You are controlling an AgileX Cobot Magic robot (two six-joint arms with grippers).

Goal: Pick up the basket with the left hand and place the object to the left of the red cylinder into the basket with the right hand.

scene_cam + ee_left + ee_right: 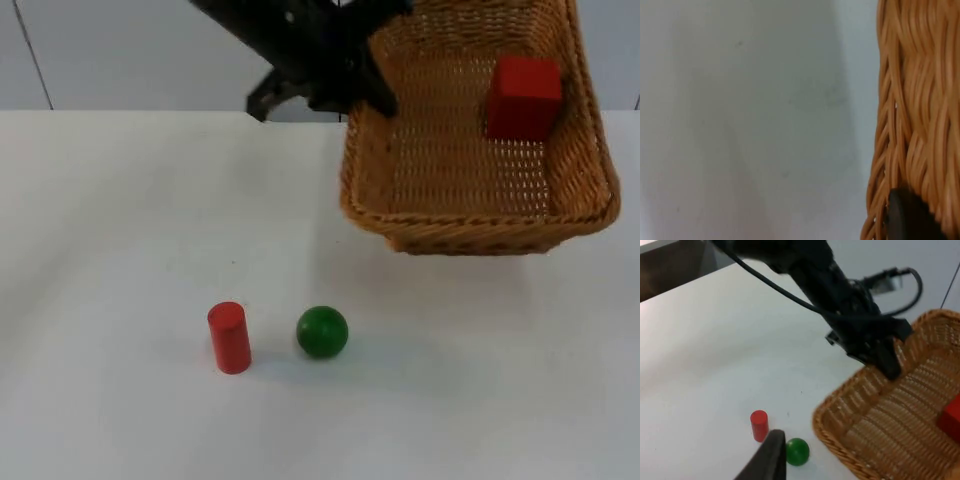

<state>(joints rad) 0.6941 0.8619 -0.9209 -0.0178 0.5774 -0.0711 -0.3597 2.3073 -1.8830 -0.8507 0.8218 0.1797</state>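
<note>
Top view: left end effector point(362, 92) grips the raised basket point(470, 225) rim; right end effector's state unclear.

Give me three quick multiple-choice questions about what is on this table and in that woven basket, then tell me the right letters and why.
1. Where is the red block?
A. on the table beside the ball
B. inside the wicker basket
C. on top of the cylinder

2. What colour is the small ball on the table?
A. green
B. blue
C. yellow

3. What is the state of the basket?
A. lying upside down on the table
B. held up off the table by the left gripper
C. standing untouched by any arm

Answers:
1 B: the red block lies on the floor of the woven wicker basket.
2 A: the green ball sits on the white table, next to the upright red cylinder.
3 B: the left gripper clamps the basket's rim, and the basket hangs tilted above the table. The right gripper is held off to the side, outside the top view.
</note>
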